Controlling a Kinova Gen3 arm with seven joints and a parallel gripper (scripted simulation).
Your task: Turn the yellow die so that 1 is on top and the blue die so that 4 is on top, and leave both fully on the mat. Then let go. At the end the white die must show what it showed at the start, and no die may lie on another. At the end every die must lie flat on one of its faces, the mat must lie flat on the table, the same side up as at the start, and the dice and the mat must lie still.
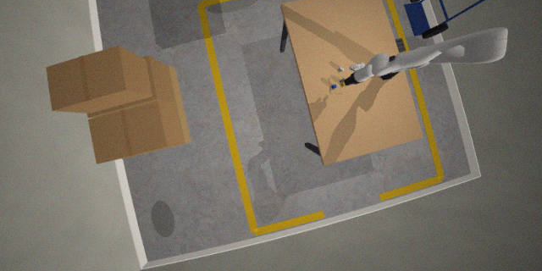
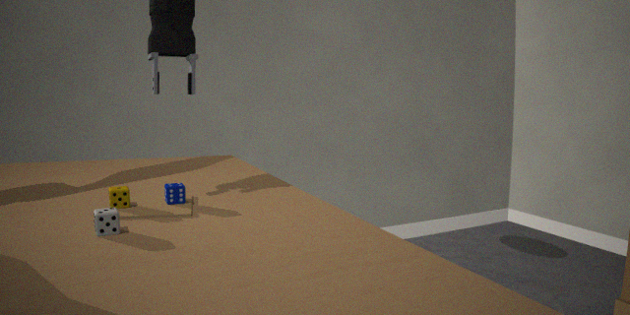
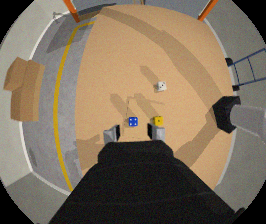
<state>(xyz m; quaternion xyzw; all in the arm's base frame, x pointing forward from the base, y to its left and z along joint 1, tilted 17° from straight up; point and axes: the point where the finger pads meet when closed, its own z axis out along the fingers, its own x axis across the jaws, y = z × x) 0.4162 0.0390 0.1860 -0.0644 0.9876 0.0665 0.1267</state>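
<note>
The yellow die [image 2: 119, 197] and the blue die [image 2: 174, 193] lie flat on the tan table, a little apart, the blue one to the right. The white die [image 2: 106, 221] lies in front of the yellow die. No die rests on another. My gripper [image 2: 172, 90] hangs high above the dice, pointing down, open and empty. In the wrist view the blue die [image 3: 133, 121] and the yellow die [image 3: 157, 120] show between and just beyond my fingers, with the white die [image 3: 161, 86] farther off. I cannot make out a mat; the blue die shows 4 on top and the yellow die 1.
A thin tan upright sliver [image 2: 190, 206] stands just right of the blue die; I cannot tell what it is. The table edge [image 2: 345, 207] runs diagonally to the right. Cardboard boxes [image 1: 118, 102] and a blue hand truck [image 1: 428, 13] stand on the floor.
</note>
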